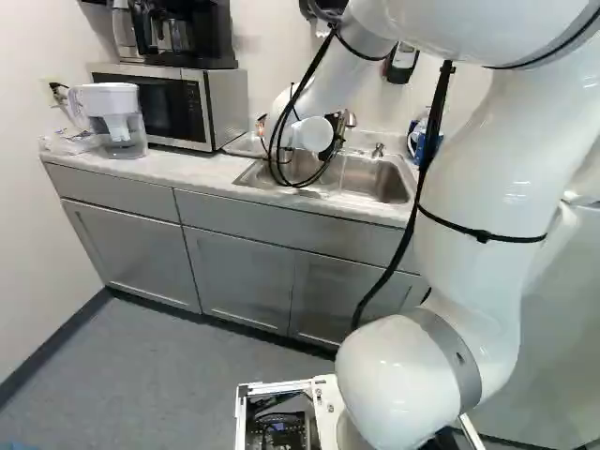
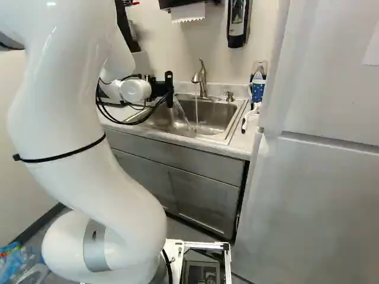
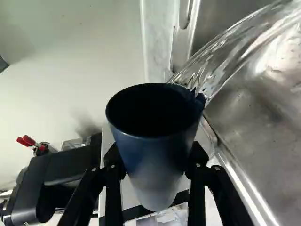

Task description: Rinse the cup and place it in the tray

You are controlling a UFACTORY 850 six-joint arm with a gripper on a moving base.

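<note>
The gripper (image 2: 169, 89) is closed on the cup (image 3: 153, 150), one finger pressed to each side of it, so the fingers stand apart by the cup's own width at that height. In the wrist view the gripper (image 3: 155, 165) has the cup around its lower part, below the rim, with the mouth facing toward the camera. The cup is dark blue at the rim and fades to a pale base.

The cup is held in the air by the sink (image 2: 216, 120), toward the sink's left edge as the right base view shows it. It is tipped, and water (image 3: 221, 59) pours over one side of its rim in a broad, clear arc into the basin. The orange pads cannot be made out.

The faucet (image 2: 202, 80) stands at the back edge of the sink, and a thin stream runs down from it into the basin, to the right of the gripper in the right base view. A soap pump (image 2: 229, 96) is just beside it on the same back edge. Near the counter's right end are a blue bottle (image 2: 257, 89) and, in front of it, a brush (image 2: 247, 120). Toward the counter's left end stand a water pitcher (image 1: 120, 122) and, next to it, a microwave (image 1: 217, 108) with a coffee maker (image 1: 202, 37) on top.
</note>
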